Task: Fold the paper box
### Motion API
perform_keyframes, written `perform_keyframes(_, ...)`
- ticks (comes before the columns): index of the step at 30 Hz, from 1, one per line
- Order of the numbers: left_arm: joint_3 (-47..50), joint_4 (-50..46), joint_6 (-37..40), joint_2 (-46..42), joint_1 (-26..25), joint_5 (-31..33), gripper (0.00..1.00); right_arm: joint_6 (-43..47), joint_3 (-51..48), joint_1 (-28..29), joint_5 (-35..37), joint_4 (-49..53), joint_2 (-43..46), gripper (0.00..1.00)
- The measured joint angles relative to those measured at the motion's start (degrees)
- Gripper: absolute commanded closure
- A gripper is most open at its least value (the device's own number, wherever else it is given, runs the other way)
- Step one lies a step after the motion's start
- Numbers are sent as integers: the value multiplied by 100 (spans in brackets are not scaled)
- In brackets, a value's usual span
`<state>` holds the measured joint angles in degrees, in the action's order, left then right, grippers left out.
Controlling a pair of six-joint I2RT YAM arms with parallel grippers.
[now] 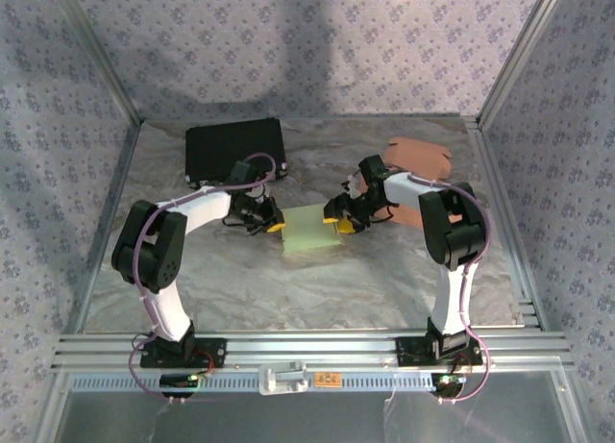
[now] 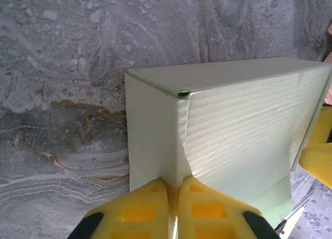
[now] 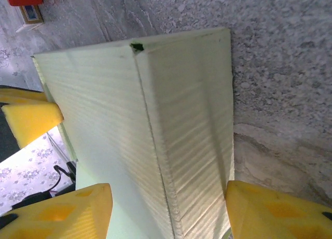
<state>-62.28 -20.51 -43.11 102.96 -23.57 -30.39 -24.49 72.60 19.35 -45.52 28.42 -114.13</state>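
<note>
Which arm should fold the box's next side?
Probably right: the right end effector, open, straddles a wall of the pale green corrugated paper box; the left end effector, shut, pinches a crease.

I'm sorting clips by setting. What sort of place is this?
Probably a lab robot cell: aluminium frame, patterned cloth walls, left arm and right arm bolted to a marbled table.

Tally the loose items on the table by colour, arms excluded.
Pale green paper box: 1
Black flat case: 1
Brown flat piece: 1
Red item: 1
Total: at least 4
</note>
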Motion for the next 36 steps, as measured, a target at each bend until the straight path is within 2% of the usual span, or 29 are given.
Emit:
perform_keyframes(3, 96, 129, 2, -33, 50, -70, 100, 39, 24, -13, -33, 39, 0, 38)
perform_keyframes(18, 1038, 1180, 136, -293, 599, -901, 100, 262, 645, 24, -555, 496, -192, 35)
perform_keyframes(24, 1086, 1217, 267, -310, 678, -946, 100, 317, 640, 61, -483, 651, -175, 35)
perform_keyframes(28, 1082, 1134, 361, -313, 710, -951, 100, 308, 544, -72, -492, 645, 11, 31)
perform_keyframes(32, 1045, 1051, 417, -313, 719, -944, 100, 321, 614, -254, -651, 660, 70, 29)
perform_keyframes(36, 1008, 975, 474, -310, 719, -925, 100, 365, 844, -146, -861, 680, -168, 28)
